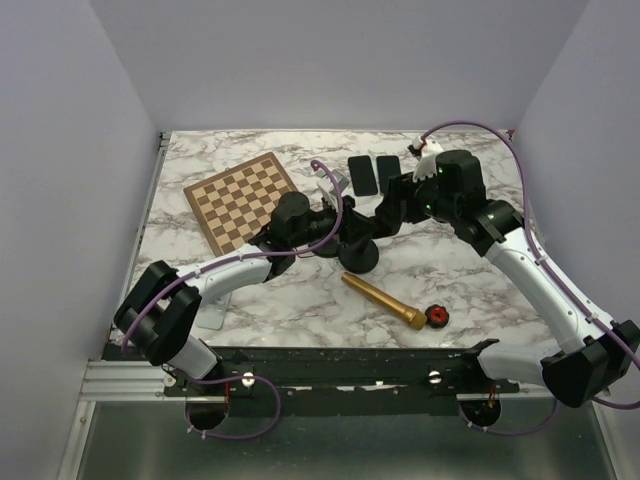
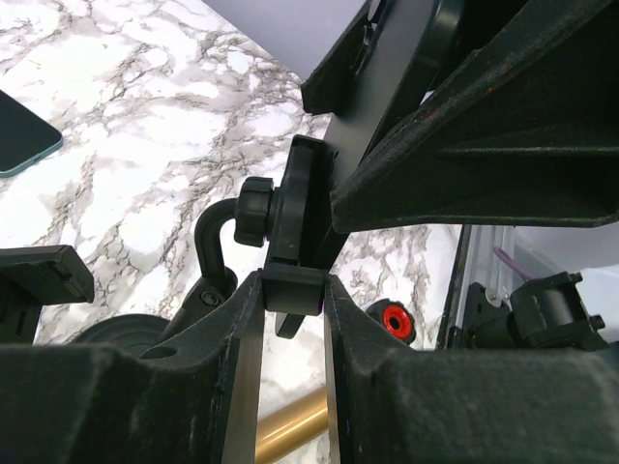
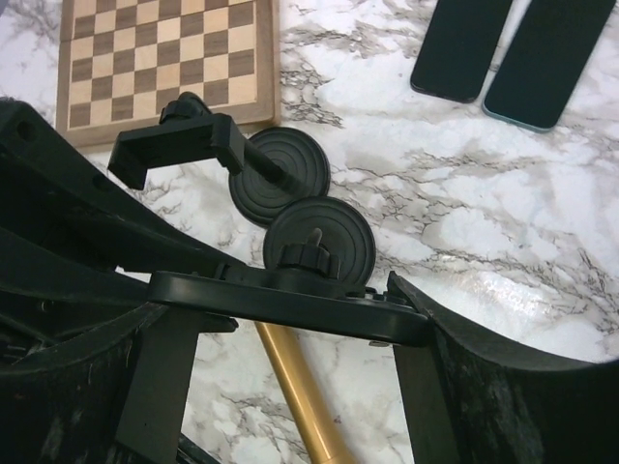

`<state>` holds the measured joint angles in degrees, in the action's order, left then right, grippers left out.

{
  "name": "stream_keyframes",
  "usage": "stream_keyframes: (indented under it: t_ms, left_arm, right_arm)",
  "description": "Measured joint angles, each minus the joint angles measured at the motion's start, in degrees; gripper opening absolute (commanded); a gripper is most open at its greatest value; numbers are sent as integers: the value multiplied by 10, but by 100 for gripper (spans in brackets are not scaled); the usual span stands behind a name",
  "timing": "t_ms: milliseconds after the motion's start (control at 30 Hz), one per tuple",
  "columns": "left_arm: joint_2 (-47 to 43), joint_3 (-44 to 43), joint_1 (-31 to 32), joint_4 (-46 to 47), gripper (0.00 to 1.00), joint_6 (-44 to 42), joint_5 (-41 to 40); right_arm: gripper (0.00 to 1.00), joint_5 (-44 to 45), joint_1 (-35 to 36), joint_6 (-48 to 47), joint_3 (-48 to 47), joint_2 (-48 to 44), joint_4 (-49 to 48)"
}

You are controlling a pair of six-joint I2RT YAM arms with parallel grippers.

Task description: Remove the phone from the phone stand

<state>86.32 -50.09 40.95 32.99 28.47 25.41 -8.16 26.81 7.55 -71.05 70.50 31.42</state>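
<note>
Left wrist: left gripper fills the foreground. Its fingers are narrow and clamped on the bottom lip of the phone stand cradle. Phone sits in that cradle, tilted back and up off the table. One finger of the other arm lies against the phone from the right. Beyond: marble table, red knob, gold cylinder, and the corner of a spare phone at the left edge.

Right wrist: right gripper is set wide, fingers spanning the phone, which shows edge-on. Both pads look to touch its ends, so it reads as a wide grip on the phone. The stand's back knob and round base sit directly behind it. Second stand is further back, its base just beside the first one's and its cradle lying over the near edge of the chessboard in this view. The spare phone and a second spare phone lie flat side by side at top right.

Top external: both arms meet mid-table over the phone stand, one from each side. The chessboard is to their left and the spare phones are beyond them. The gold cylinder is nearer the bases, with the red knob at its right end. Can't read finger spacing from up here.
</note>
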Motion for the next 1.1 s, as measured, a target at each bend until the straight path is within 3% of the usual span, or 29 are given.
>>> stream_keyframes:
  t_ms: [133, 233, 333, 1100]
  left_arm:
    - [6, 1, 0, 16, 0, 22, -8]
    - [8, 3, 2, 25, 0, 36, -12]
    - [8, 7, 4, 31, 0, 51, -23]
    - [8, 2, 8, 18, 0, 66, -48]
  right_arm:
    - [79, 30, 2, 40, 6, -7, -1]
    - [93, 45, 4, 63, 9, -12, 0]
    - [100, 71, 7, 79, 9, -12, 0]
    - [96, 262, 114, 135, -10, 40, -6]
